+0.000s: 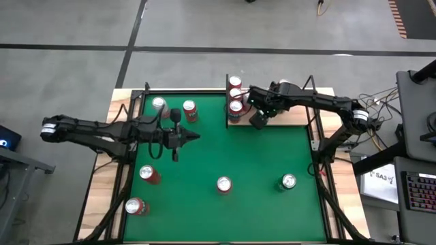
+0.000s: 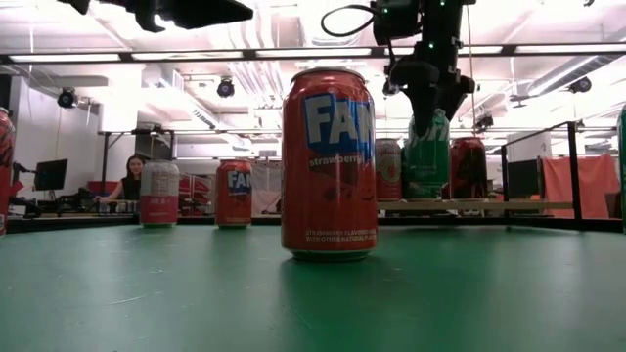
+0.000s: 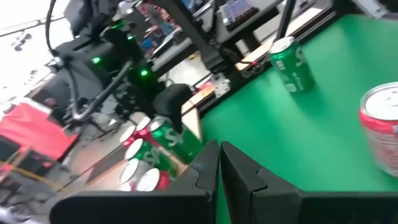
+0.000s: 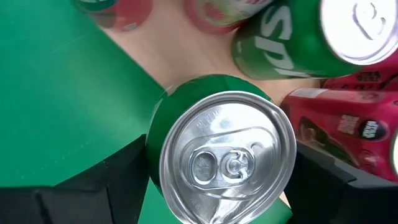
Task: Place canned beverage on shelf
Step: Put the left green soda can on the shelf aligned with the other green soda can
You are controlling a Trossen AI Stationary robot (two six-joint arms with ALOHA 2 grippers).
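My right gripper [image 1: 257, 117] hangs over the left part of the shelf [image 1: 293, 119], a pale wooden board edged with black rods at the table's far right, and is shut on a green can [image 4: 227, 155]. In the high view the gripper hides this can. Three cans [image 1: 236, 93] stand in a row along the shelf's left edge; the right wrist view shows a green one [image 4: 292, 37] and a red one [image 4: 348, 124] right beside the held can. My left gripper [image 1: 185, 137] is shut on nothing above the green felt, left of centre. My right gripper pinches the green can between its two fingers, one on each side wall [image 4: 155, 134] just below the silver top. The fingers [image 4: 118, 171] come steeply from above. The can stays upright, its bottom [image 2: 427, 196] at board level; whether it rests there I cannot tell.
On the felt stand a red can [image 1: 223, 184] at near centre, a green one [image 1: 289, 182] to its right, two red ones [image 1: 148, 173] [image 1: 135, 206] near left, and a silver-white [image 1: 158, 104] and a red can [image 1: 189, 110] far left. A person [image 2: 130, 176] sits beyond the table.
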